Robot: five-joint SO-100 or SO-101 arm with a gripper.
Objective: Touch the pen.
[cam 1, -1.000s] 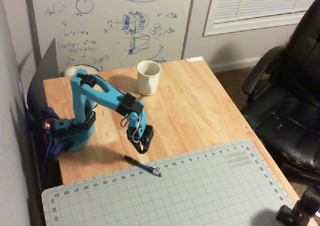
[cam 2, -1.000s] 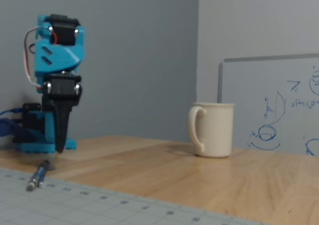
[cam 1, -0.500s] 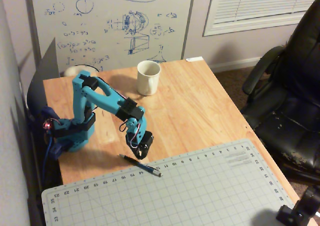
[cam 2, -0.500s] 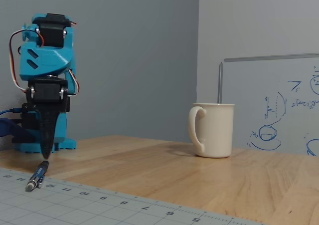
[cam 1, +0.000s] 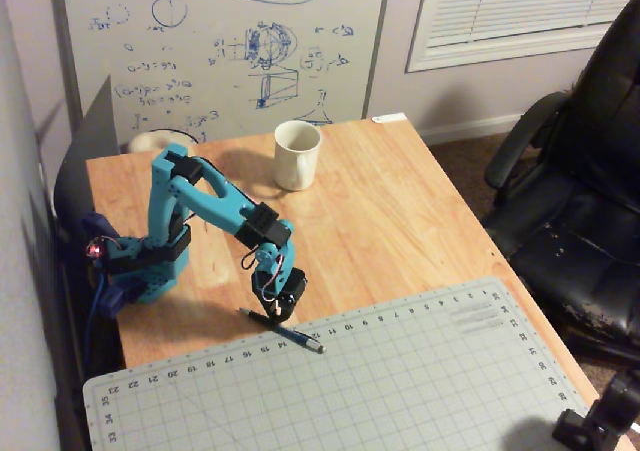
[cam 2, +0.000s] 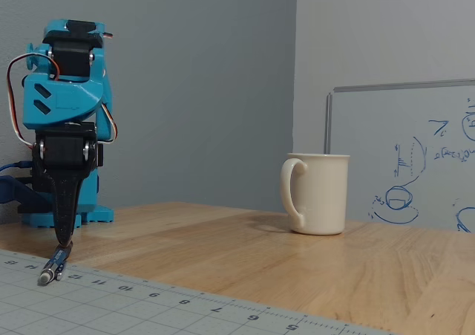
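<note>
The pen (cam 1: 302, 340) is slim and dark with a silvery tip. It lies slantwise across the top edge of the grey cutting mat (cam 1: 380, 381), partly on the wooden table (cam 1: 400, 211). My blue arm reaches down from the left, and my gripper (cam 1: 281, 314) points straight down onto the pen's middle. In the fixed view the gripper (cam 2: 65, 241) has its fingers pressed together into one narrow tip. The tip rests at the pen (cam 2: 52, 267), whose end points toward the camera. The exact contact is hard to tell.
A white mug (cam 1: 297, 156) stands upright at the back of the table, well away from the arm; it also shows in the fixed view (cam 2: 319, 194). A whiteboard (cam 1: 220, 41) leans behind the table. A black office chair (cam 1: 580, 191) stands to the right.
</note>
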